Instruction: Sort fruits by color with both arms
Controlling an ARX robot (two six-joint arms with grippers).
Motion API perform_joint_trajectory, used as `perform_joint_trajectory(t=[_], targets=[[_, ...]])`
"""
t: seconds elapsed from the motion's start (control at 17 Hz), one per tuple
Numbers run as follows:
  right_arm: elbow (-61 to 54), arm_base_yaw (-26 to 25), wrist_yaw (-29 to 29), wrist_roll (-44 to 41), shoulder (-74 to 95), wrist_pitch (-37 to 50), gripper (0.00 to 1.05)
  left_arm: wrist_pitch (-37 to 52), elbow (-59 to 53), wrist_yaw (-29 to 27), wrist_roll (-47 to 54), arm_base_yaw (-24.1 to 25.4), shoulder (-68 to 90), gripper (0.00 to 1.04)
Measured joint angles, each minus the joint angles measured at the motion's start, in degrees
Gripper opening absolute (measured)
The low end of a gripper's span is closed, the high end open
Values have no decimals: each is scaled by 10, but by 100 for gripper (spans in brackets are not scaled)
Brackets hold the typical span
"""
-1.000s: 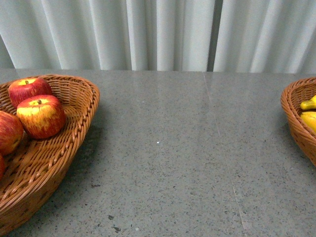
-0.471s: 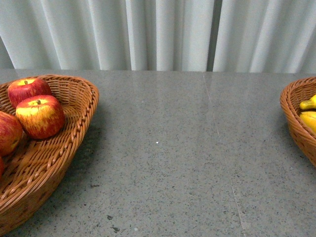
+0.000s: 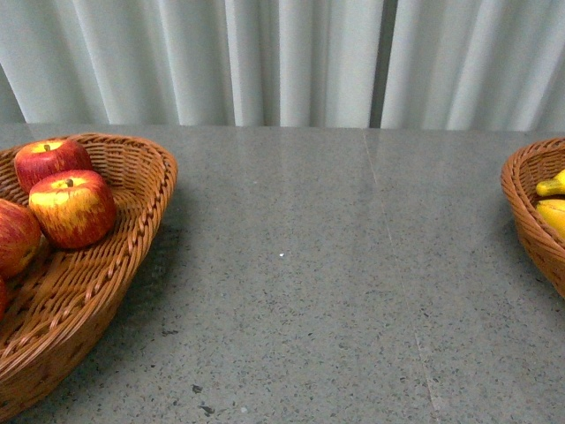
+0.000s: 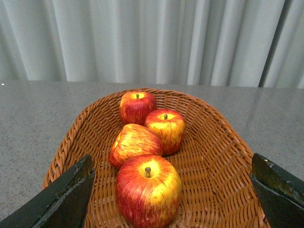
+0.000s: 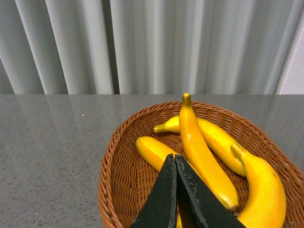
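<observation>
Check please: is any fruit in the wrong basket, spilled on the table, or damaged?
Nothing stands out. The apples all lie in the left wicker basket, the bananas all in the right wicker basket, and no fruit lies on the table.

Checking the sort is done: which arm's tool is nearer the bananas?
Right. Its tool, jaws shut and empty, hangs over the banana basket just in front of the bananas. The left tool is open over the apples in the other basket.

We see pale pleated curtains (image 3: 291, 62) across the frame's top, and below them a grey speckled stone tabletop (image 3: 327, 274), softly lit.
</observation>
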Motion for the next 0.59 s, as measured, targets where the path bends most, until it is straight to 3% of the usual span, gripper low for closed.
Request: perform_joint_trajectory(t=[0.12, 0.18, 0.59], targets=[[-13, 0, 0, 0, -15, -10, 2, 0, 0, 0, 0, 0, 0, 98], [-17, 0, -1, 0, -64, -75, 2, 0, 0, 0, 0, 0, 0, 98], [-45, 0, 1, 0, -123, -77, 2, 0, 0, 0, 0, 0, 0, 98]])
